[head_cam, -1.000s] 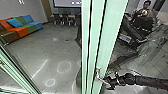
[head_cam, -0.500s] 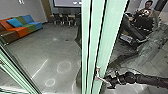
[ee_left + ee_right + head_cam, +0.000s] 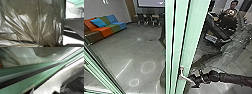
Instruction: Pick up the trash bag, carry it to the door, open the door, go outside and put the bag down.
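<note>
In the head view my right gripper is at the free end of the metal door handle, on the pale green frame of the glass door. How its grip stands there cannot be made out. The door's glass and dark and pale edges run slantwise through the right wrist view. Large in the left wrist view is the brownish, shiny trash bag. Its plastic draws together in tight folds at my left gripper, which is shut on it.
Through the glass on the left are a colourful sofa, chairs and grey floor. Another green frame slants across the lower left. A person sits at the upper right, among reflections in the glass.
My right forearm has risen slightly in the head view, with the gripper still at the handle. The reflections in the glass on the right have shifted a little.
</note>
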